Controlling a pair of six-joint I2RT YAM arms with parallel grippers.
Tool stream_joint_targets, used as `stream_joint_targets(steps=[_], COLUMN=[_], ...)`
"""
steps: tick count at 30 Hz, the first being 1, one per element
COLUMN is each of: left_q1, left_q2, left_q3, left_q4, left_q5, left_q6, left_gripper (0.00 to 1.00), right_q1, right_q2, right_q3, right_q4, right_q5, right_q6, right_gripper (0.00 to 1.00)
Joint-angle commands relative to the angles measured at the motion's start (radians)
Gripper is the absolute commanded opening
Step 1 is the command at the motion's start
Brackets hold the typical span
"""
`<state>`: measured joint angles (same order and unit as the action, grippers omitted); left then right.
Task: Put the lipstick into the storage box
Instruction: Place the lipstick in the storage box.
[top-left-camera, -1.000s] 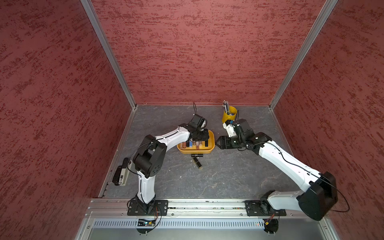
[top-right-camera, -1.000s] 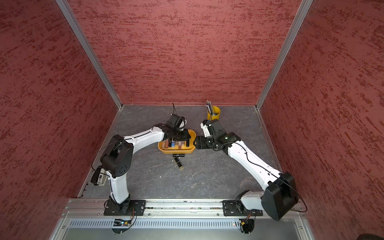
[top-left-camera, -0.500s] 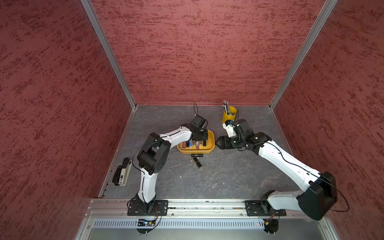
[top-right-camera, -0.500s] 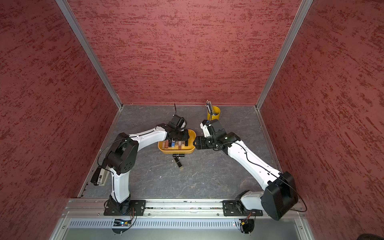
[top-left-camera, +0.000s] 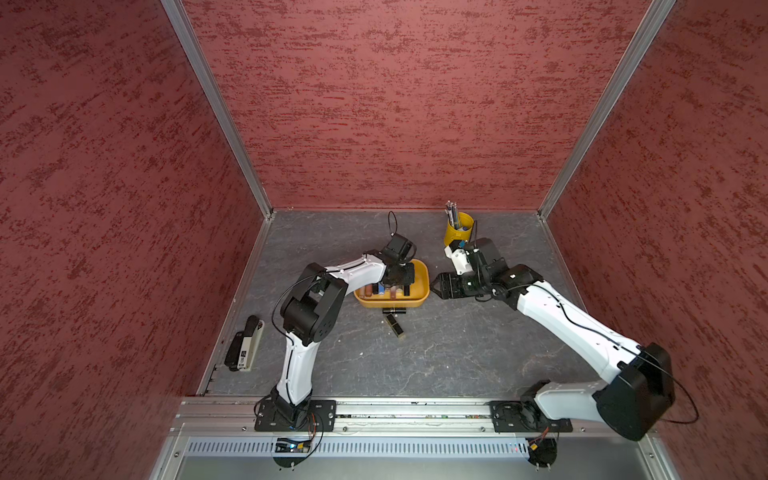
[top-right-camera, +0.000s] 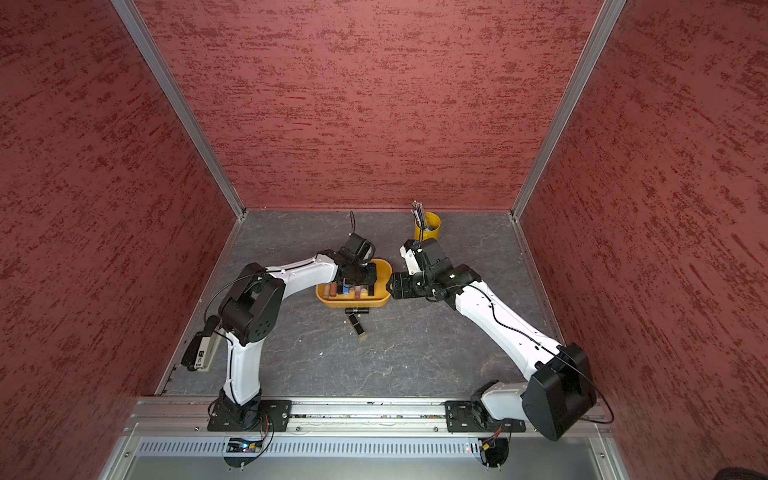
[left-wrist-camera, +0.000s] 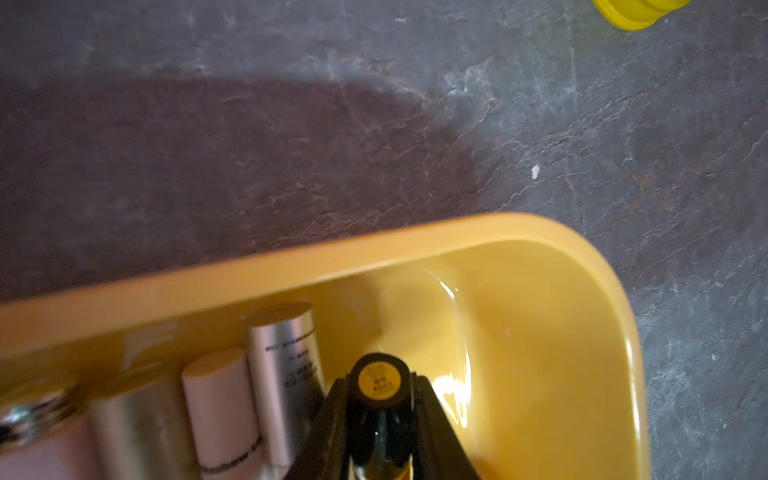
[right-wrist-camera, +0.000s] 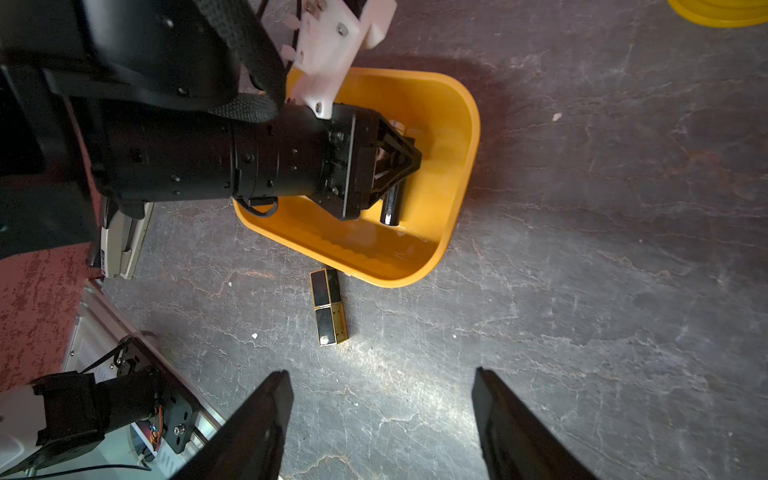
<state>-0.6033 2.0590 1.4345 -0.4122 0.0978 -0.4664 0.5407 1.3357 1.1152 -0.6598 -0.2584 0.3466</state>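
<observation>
The left tool (right-wrist-camera: 409, 162) is clamped shut on a black cylindrical lipstick with a yellow end label (left-wrist-camera: 379, 381), poised over the bare right end of the shallow orange-yellow plastic storage box (left-wrist-camera: 415, 237), probably because silver and pink tubes (left-wrist-camera: 286, 374) fill its left side. The right tool (right-wrist-camera: 380, 374) hangs wide open and empty over the grey table (right-wrist-camera: 582, 291) right of the box, clear of the drop

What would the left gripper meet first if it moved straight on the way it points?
Likely the bare floor of the box: the left gripper, shut on a black lipstick, points down into its empty end. Depth is unclear, so the end wall could come first.
</observation>
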Motion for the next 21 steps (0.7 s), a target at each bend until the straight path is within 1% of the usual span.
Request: stream_joint_targets(steps=[1,11,13,17,21], left_q1=[0.003,0.005,0.005,0.004,0.001], left_q2=[0.01,-0.003,-0.013,-0.056,-0.129], left_q3=[0.009,0.002,-0.001,-0.021,-0.045], left_q4=[-0.008,-0.008,-0.007,0.012,0.031], left_q5=[-0.015,-0.013,-0.012,0.004,0.028], left_q6=[-0.003,-0.005,-0.007,-0.016,-0.022], left_gripper=[0.26,0.34,0.35,0.35,0.35], right_q1=[-0.002,-0.002,-0.002,-0.002,-0.002], right_q2=[-0.004,0.002,0.003,0.0,0.0], right_q3=[-0.009,-0.006,-0.006,-0.01,-0.017], right_q4=[0.002,0.007,0.009,0.017,0.031], right_q5=[0.001,0.001,-0.002,-0.006,-0.013], right_q6=[-0.016,-0.017,-0.015,-0.011,-0.004], right_gripper=[0.73,0.73,0.73,0.73,0.74])
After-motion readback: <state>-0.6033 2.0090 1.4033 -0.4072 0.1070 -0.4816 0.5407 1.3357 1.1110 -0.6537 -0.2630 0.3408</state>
